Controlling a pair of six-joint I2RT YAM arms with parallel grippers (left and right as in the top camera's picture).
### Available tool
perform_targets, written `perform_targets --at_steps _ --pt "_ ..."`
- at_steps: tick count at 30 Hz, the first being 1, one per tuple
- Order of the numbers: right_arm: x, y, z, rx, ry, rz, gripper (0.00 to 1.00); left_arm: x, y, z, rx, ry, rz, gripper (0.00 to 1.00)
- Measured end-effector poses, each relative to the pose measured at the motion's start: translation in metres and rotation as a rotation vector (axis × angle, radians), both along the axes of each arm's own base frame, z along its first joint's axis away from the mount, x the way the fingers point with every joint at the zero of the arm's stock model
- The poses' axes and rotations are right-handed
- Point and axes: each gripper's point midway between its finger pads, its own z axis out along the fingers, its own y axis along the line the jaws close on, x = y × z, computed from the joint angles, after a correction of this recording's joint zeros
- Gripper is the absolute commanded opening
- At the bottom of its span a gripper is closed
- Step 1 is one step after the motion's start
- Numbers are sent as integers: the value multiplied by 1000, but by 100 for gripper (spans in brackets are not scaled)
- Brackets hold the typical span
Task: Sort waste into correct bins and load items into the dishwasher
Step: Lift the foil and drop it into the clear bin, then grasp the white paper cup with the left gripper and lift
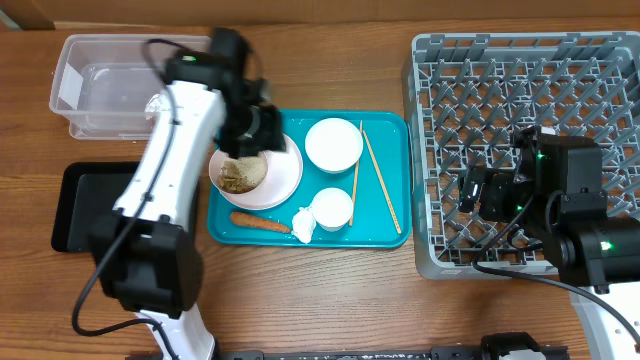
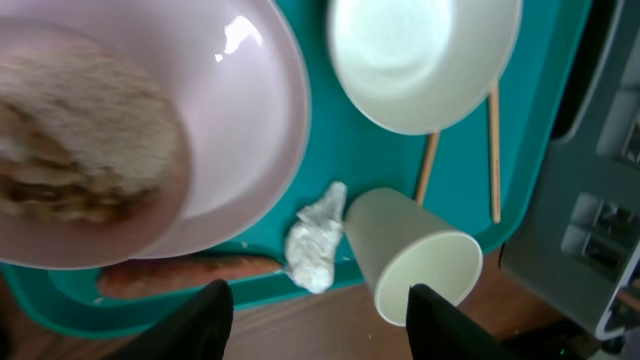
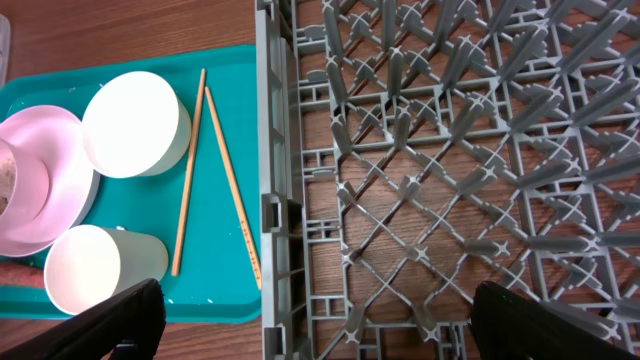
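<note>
We see the left gripper (image 2: 322,322) above the glossy pale pink round plate (image 1: 287,168), its dark fingers parted with nothing between them. The plate carries a pink bowl with a grainy beige mound of food scraps (image 1: 242,174) and sits on the smooth teal plastic tray (image 1: 390,125). Beside it on the tray are a round white bowl (image 1: 333,144), a small white cup (image 1: 331,208), a crumpled white tissue wad (image 1: 304,226), a tapered orange carrot (image 1: 260,222) and two thin wooden chopsticks (image 1: 378,178). The right gripper (image 3: 325,325) hangs wide open and empty over the grey plastic lattice dish rack (image 1: 500,80).
</note>
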Motion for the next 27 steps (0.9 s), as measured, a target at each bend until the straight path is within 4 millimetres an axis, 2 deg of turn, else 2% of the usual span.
perform_targets --at_steps 3,9,15,22,24,25,26,27 --pt "0 0 0 0 -1 0 100 -16 -24 -2 29 8 -94 59" --pt "0 0 0 0 0 0 100 -31 -49 -5 119 -26 -210 57" --pt "0 0 0 0 0 0 100 -35 -54 -19 183 -48 -245 57" --pt "0 0 0 0 0 0 100 -44 -48 -57 210 -13 -251 56" --pt "0 0 0 0 -1 0 100 -46 -50 -69 197 -9 -251 52" --pt "0 0 0 0 0 0 100 -48 -50 -73 189 -4 -251 45" --pt "0 0 0 1 -1 0 100 -49 -51 -78 182 0 -249 36" --pt "0 0 0 1 0 0 100 -51 -52 -82 174 5 -246 20"
